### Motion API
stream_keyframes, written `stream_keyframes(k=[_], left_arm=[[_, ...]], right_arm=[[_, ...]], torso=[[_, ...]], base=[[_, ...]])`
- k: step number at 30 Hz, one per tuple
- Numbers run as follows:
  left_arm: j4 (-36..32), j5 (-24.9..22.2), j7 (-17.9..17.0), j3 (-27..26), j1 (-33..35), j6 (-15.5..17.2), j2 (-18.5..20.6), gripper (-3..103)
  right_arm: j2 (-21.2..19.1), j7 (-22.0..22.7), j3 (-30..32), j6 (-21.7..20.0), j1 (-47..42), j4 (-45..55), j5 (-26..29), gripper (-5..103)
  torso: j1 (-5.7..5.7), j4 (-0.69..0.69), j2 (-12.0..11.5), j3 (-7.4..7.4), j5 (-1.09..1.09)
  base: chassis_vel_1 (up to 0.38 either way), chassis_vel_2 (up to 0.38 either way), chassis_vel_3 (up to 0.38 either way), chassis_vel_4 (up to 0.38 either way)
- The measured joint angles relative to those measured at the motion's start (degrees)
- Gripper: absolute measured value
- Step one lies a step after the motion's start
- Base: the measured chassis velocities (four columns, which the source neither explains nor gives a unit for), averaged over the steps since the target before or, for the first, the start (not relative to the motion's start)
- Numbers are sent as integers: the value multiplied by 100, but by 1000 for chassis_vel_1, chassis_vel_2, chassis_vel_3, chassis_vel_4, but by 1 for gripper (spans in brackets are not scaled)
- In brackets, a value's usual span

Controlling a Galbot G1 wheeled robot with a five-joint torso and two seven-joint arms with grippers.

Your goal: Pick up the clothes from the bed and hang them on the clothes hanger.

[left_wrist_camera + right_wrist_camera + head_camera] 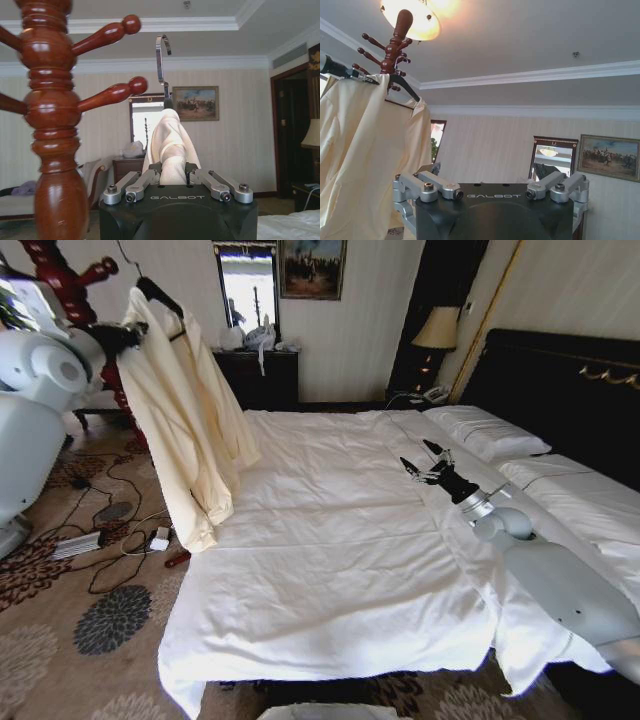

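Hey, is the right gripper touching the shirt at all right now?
Apart. The head view shows the right gripper open above the bed, with a wide stretch of white sheet between it and the clothes hanging at the left gripper.

Left tool (128, 335) raised high, fingers clamped shut; right tool (422, 465) extended low, fingers spread.

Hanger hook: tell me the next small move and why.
Probably ease the left claw, shut on the cream shirt draped over the black hanger, toward the coat stand: the silver hook hangs free beside its pegs.
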Motion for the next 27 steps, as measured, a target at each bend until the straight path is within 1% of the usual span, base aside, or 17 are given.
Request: stream_keyframes(k=[3, 5, 13, 21, 27], left_arm=[[-17, 1, 2, -61, 77, 0, 96, 20], [-70, 1, 17, -209, 222, -5, 229, 20], [-111, -24, 87, -399, 407, -19, 396, 20], [191, -15, 229, -435, 483, -101, 340, 20], [367, -4, 315, -350, 394, -112, 281, 20]], right_arm=[[-2, -1, -6, 1, 0, 0, -1, 100], [-2, -2, -28, 2, 20, 5, -2, 100], [7, -2, -60, -5, 52, 33, -3, 100], [-23, -1, -64, -12, 41, 60, -10, 100], [-60, -11, -57, -12, 24, 74, -10, 100]], torso=[[0, 0, 0, 0, -1], [0, 1, 0, 0, -1], [0, 0, 0, 0, 0], [0, -1, 0, 0, 0], [0, -1, 0, 0, 1]], base=[[0, 0, 0, 0], [0, 0, 0, 0], [0, 0, 0, 0], [0, 0, 0, 0], [0, 0, 0, 0]])
